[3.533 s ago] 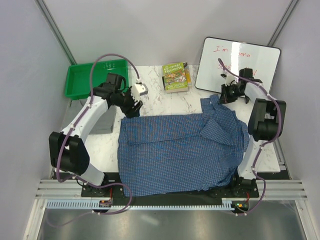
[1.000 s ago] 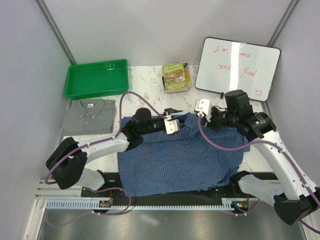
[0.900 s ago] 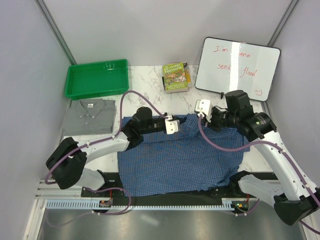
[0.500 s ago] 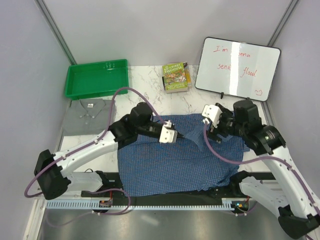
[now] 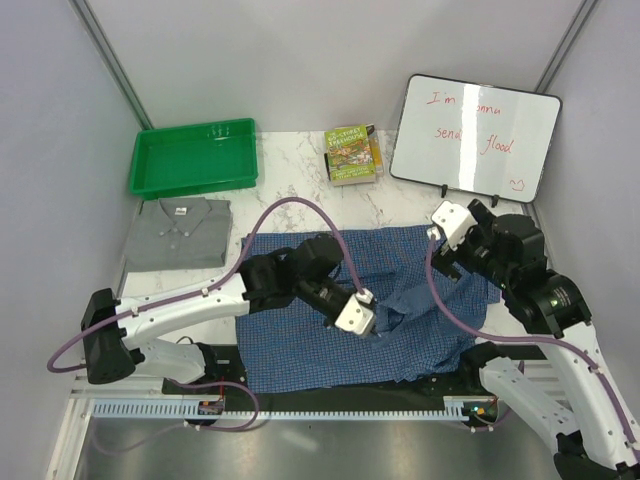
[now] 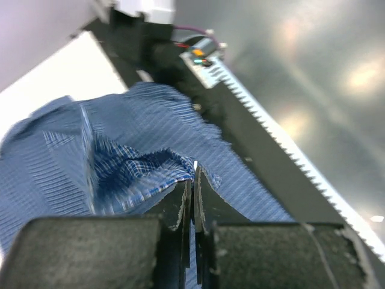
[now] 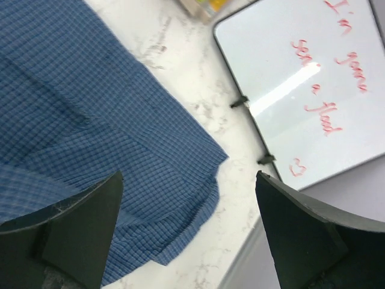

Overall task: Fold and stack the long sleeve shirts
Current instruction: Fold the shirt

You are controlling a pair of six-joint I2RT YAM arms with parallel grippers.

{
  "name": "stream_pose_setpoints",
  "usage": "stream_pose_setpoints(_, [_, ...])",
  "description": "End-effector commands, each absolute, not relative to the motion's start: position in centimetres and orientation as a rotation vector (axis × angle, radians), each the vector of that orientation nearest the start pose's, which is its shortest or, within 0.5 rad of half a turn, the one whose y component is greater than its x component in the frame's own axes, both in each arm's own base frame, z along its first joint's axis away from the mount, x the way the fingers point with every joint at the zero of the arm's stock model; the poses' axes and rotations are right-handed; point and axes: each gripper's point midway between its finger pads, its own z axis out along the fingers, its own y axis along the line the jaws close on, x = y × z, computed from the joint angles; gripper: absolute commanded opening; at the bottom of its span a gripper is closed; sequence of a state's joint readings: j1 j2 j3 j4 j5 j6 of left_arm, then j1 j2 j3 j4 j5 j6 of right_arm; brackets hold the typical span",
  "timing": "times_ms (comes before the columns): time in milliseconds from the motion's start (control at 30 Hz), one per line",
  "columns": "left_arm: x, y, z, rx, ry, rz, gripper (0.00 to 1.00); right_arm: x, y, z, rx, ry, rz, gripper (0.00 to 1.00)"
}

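Left wrist view gives you the clearest read: the left fingers (image 6: 192,195) are pressed together with a fold of the blue checked shirt (image 6: 120,138) pinched between their tips, and the cloth is raised into a ridge just ahead of them. From the top external camera, those fingers sit over the middle of the shirt, toward its near edge. The rest of the garment lies spread on the desk (image 5: 300,200) around and beneath them.

Your right fingers (image 5: 443,252) stand wide apart and hold nothing. Through the right wrist camera, an edge of the blue shirt lies below and between them, with bare marble and the whiteboard (image 7: 301,78) beyond.

The grey shirt (image 5: 180,232) lies folded well off to the left of the left fingers, just on the near side of the green tray (image 5: 190,160). A book (image 5: 352,153) rests on the desk's far side, between tray and whiteboard.
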State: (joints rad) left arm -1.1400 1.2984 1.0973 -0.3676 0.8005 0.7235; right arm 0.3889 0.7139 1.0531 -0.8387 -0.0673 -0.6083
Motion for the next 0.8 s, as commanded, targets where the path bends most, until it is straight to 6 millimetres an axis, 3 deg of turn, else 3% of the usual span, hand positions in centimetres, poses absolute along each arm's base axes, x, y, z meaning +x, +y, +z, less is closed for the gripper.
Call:
stream_pose_setpoints(0, [3.9, -37.1, 22.7, 1.986, 1.025, -1.191, 0.02, 23.7, 5.8, 30.4, -1.019, 1.679, -0.252, 0.98])
stream_pose_setpoints(133, [6.6, -36.9, 22.5, 1.869, 1.155, -1.169, 0.02, 21.1, 7.1, 28.7, -1.175, 1.685, -0.139, 0.98])
stream_pose_setpoints(233, [6.3, -36.1, 22.2, 1.895, 1.038, -1.110, 0.02, 21.8, 8.1, 27.3, -1.111, 1.791, -0.036, 0.98])
stream_pose_setpoints(267, [5.9, -36.3, 22.3, 1.905, 1.000, -1.094, 0.02, 22.7, 8.8, 26.1, -1.118, 1.844, 0.007, 0.98])
stream_pose_setpoints(333, [5.2, -36.5, 22.8, 1.930, 0.932, -1.082, 0.02, 23.9, 10.1, 25.4, -1.062, 1.899, 0.100, 0.98])
stream_pose_setpoints(367, [3.8, -36.4, 22.7, 1.974, 0.889, -1.099, 0.02, 24.6, 11.3, 24.1, -1.076, 1.951, 0.186, 0.98])
stream_pose_setpoints(433, [2.4, -36.3, 23.3, 2.037, 0.753, -1.068, 0.02, 26.1, 11.6, 23.9, -1.027, 1.998, 0.238, 0.98])
stream_pose_setpoints(467, [1.2, -35.9, 23.2, 2.075, 0.713, -1.081, 0.02, 27.1, 12.1, 22.3, -1.028, 2.071, 0.298, 0.98])
stream_pose_setpoints(533, [0.7, -36.0, 23.4, 2.081, 0.678, -1.072, 0.02, 28.9, 10.7, 21.9, -0.947, 2.131, 0.364, 0.98])
stream_pose_setpoints(567, [0.9, -35.9, 23.4, 2.080, 0.679, -1.060, 0.02, 29.9, 10.7, 20.0, -0.943, 2.200, 0.443, 0.98])
stream_pose_setpoints(633, [1.1, -35.9, 23.0, 2.094, 0.668, -1.036, 0.02, 32.1, 8.5, 19.2, -0.847, 2.280, 0.461, 0.95])
stream_pose_setpoints(667, [1.0, -35.8, 22.9, 2.104, 0.656, -1.032, 0.02, 33.1, 7.8, 16.8, -0.837, 2.362, 0.492, 0.92])
stream_pose_setpoints(733, [1.1, -35.8, 22.7, 2.113, 0.643, -1.016, 0.02, 34.7, 5.2, 15.9, -0.745, 2.434, 0.502, 0.86])
stream_pose_setpoints(767, [1.6, -36.0, 22.6, 2.110, 0.673, -0.992, 0.02, 35.1, 4.4, 13.9, -0.723, 2.506, 0.522, 0.85])
